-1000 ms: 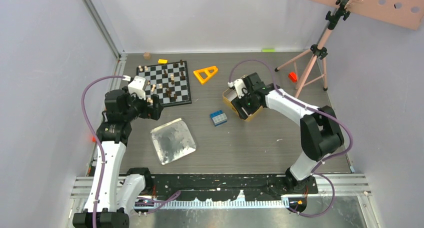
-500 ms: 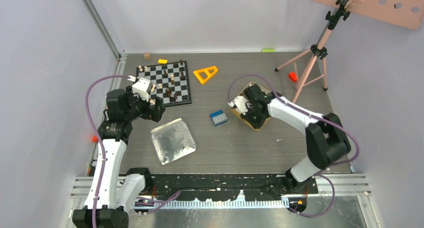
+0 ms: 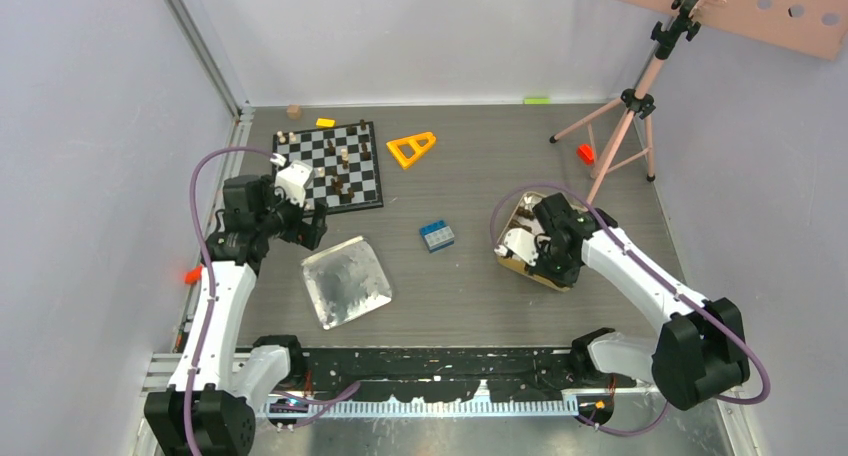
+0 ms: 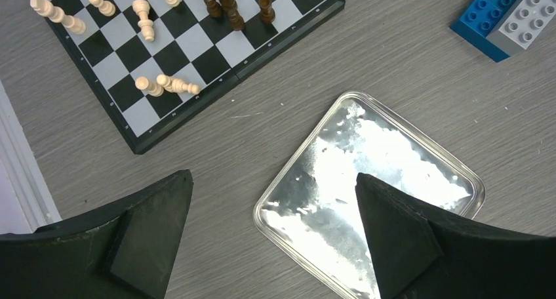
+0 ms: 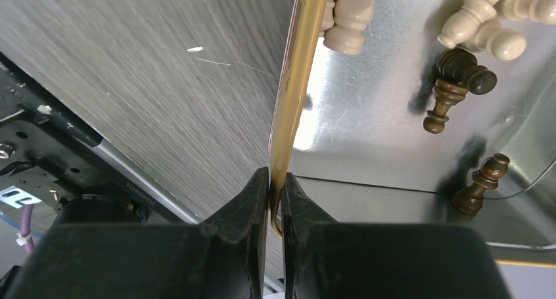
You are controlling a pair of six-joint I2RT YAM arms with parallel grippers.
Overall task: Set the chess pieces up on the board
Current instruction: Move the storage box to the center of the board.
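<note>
Grey wood-grain tabletop [image 4: 406, 69] under both arms. Over on the right side, the right gripper [image 5: 275, 181] is pinched tight on the thin gold rim of the square tin [image 5: 298, 82]. On its shiny metal floor, turned wooden chess pieces [image 5: 456, 82], tan and dark brown, lie loose. Now the left gripper [image 4: 272, 184]: jaws wide apart above the dimpled silver tray [image 4: 393, 155]. Far left sits the checkered board [image 4: 197, 59] with a scatter of pieces, two apparently tipped over. A studded blue brick [image 4: 505, 23] lies nearby.
</note>
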